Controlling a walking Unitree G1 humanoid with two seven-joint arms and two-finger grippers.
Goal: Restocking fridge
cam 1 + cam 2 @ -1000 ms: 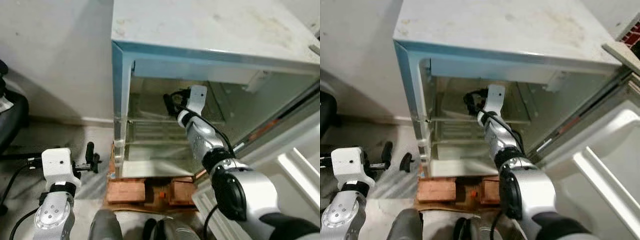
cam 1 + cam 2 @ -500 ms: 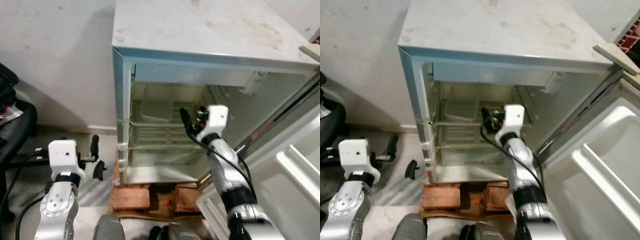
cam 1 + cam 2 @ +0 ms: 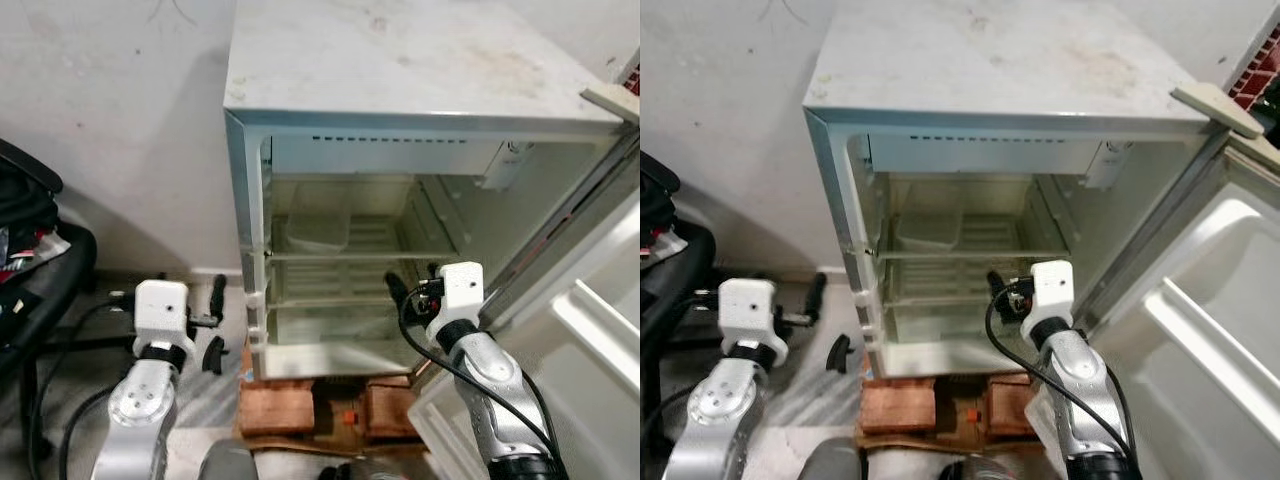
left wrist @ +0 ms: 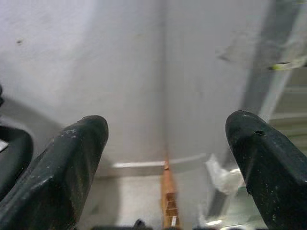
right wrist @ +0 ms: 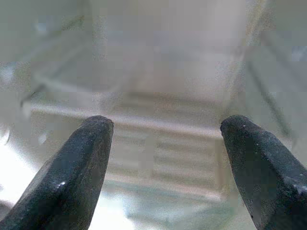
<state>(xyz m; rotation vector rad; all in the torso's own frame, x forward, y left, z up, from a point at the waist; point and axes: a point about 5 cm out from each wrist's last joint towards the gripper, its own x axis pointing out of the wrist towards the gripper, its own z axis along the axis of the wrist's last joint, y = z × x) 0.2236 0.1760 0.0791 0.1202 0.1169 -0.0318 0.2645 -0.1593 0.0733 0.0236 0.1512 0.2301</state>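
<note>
Container (image 3: 318, 228) sits on the upper shelf inside the fridge (image 3: 400, 95), beyond and above the right gripper (image 3: 397, 292); it looks light, rigid, smooth plastic, best gripped across its short sides. Right gripper is level at the fridge mouth, fingers apart, empty. Left gripper (image 3: 213, 322) is low beside the fridge, fingers apart.

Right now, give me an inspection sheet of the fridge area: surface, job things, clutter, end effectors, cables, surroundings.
Surface: fridge top is bare, stained.
Job's things: fridge door open at the right; white container on the upper wire shelf.
Clutter: wooden blocks under the fridge.
End effectors: right end effector open, empty, in front of the lower shelves; left end effector open, empty, low beside the fridge's left wall.
Cables: black cable loops along the right forearm.
Surroundings: white wall; black chair at left.
</note>
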